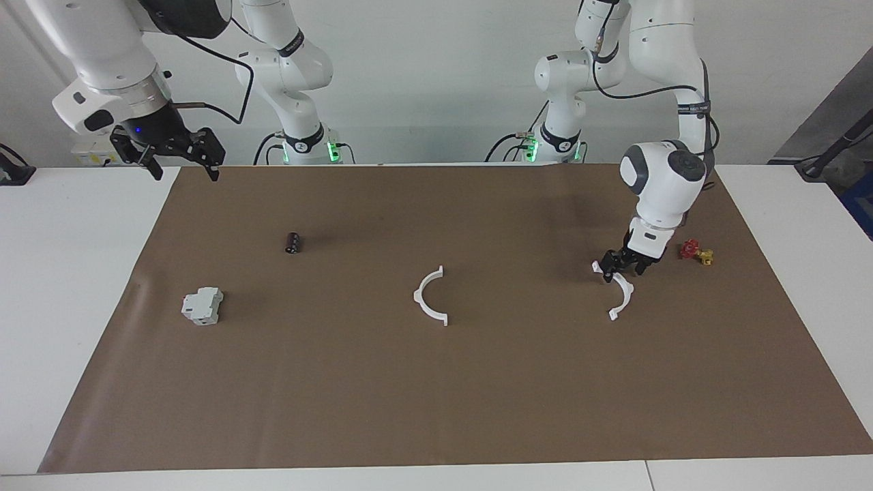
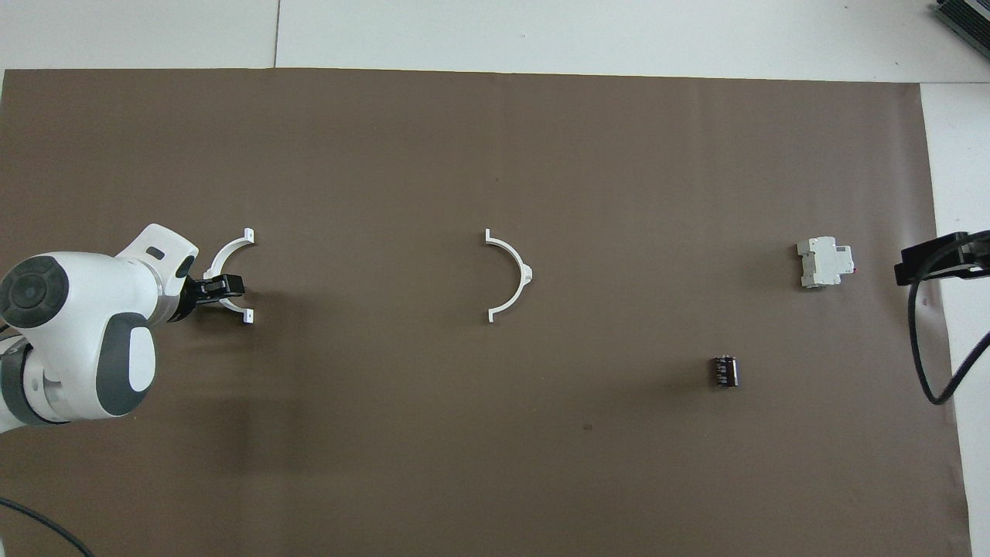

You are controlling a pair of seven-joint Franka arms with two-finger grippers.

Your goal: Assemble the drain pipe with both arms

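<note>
Toward the left arm's end of the brown mat (image 1: 436,409), the left gripper (image 1: 623,263) is closing its fingers (image 2: 226,287) around one white half-ring (image 1: 619,294), which is lying on the mat just beside a red-and-yellow valve (image 1: 696,252). The second half-ring (image 1: 432,296) is lying mid-mat, well apart. The right gripper (image 1: 183,164) is waiting aloft, fingers spread, over the mat's corner.

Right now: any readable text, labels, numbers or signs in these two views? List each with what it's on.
None can be read.
Arm joint bands: pale lettering, too small to read.
Grey-white block: no legible marking.
Small dark cylinder: pale marks, unreadable.
Half-rings, one mid-mat, one at the left gripper: plain white.
Right gripper: no text seen.
</note>
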